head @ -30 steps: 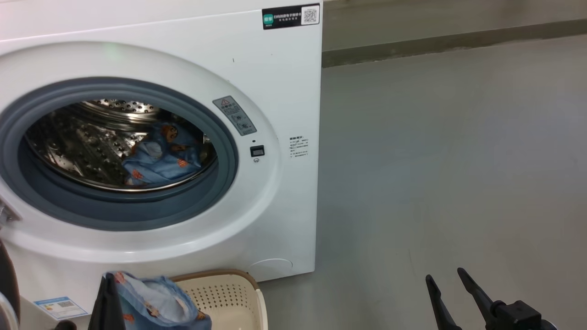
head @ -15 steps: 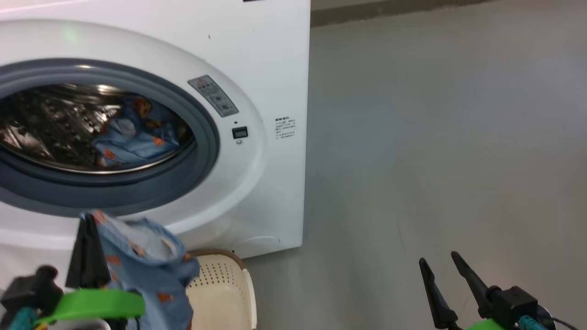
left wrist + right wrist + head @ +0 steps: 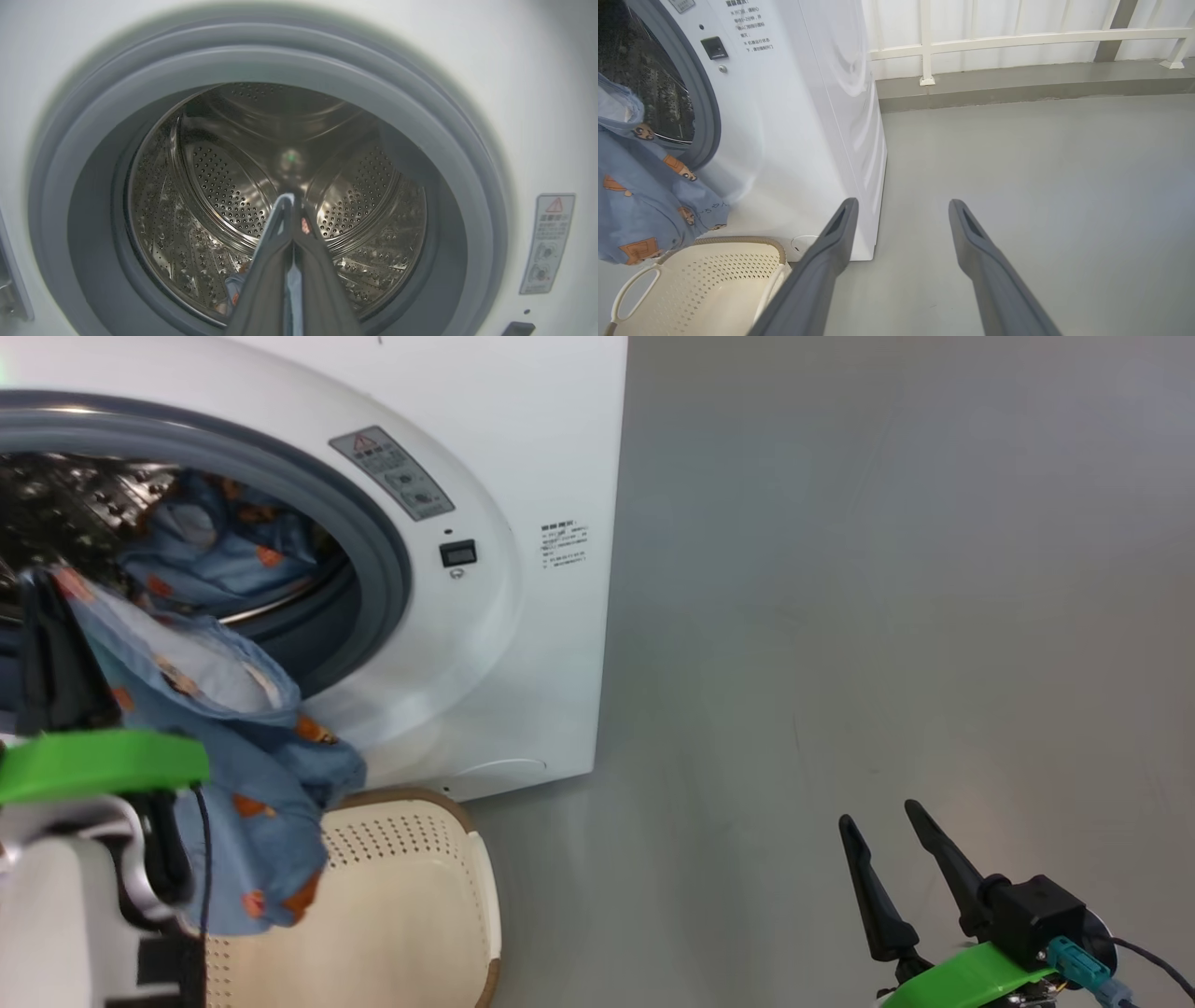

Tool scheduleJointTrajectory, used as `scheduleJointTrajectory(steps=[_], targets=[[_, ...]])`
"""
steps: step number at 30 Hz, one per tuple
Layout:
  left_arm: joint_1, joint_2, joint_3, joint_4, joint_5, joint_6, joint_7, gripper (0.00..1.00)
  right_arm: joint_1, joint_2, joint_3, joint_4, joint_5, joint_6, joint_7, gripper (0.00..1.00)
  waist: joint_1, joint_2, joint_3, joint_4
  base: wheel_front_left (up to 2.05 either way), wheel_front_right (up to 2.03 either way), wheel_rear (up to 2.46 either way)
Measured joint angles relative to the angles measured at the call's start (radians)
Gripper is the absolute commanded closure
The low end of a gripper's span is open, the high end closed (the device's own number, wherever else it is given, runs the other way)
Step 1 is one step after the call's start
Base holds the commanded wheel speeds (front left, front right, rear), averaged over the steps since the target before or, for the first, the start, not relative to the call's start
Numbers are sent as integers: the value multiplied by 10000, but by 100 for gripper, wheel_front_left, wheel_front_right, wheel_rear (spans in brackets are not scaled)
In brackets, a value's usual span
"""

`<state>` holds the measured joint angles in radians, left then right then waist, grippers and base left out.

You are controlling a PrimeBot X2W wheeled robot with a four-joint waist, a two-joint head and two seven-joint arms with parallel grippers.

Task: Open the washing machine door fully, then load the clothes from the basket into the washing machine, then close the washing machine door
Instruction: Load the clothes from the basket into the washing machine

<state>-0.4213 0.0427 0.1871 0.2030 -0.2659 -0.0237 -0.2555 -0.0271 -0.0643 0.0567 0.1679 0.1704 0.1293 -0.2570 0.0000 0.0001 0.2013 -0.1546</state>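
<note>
Since the washing machine stands with its mouth exposed in front of me, I judge the step in hand to be carrying one piece of the clothes into it. The floor to my right is bare grey. The grey gasket rings the steel drum, and my left wrist view looks almost straight down the drum, so I would push forward along that line rather than swing.

The basket sits on the floor just beside the machine's front, under the hanging cloth. The held garment, blue with orange bears, drapes from my left side past the gasket's lower lip toward the basket. That long tail is the risk. I would lift until it clears the lip, then reach well past the gasket before letting go, so nothing lies across the rubber. Another bear-print piece lies inside the drum already.

The left gripper is clenched on the garment, with a sliver of blue pinched between its fingers. The right gripper hangs over the floor, well apart from the machine, its fingers spread and holding nothing.
</note>
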Motion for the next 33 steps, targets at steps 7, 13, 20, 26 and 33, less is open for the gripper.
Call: scheduleJointTrajectory(steps=[7,13,20,26,33], targets=[[-1465,63,533,1639,232,-58,0,100,-308,-75,226,44,35,0,0,0,-1,0,489,-244,0,0,0],[-2750,184,811,3137,663,-92,0,100,-367,-221,313,54,88,0,0,0,0,0,869,-518,0,0,0],[-3972,372,1003,3985,949,-161,0,100,-681,-322,353,-29,102,0,0,0,0,0,1352,-678,0,0,0],[-4752,387,1202,4512,1156,-159,0,100,-847,-383,564,-104,107,0,0,0,0,0,1905,-740,0,0,0],[-5614,589,1312,4997,1390,-161,0,100,-1252,-575,669,-194,173,0,0,0,0,0,2595,-764,0,0,0]])
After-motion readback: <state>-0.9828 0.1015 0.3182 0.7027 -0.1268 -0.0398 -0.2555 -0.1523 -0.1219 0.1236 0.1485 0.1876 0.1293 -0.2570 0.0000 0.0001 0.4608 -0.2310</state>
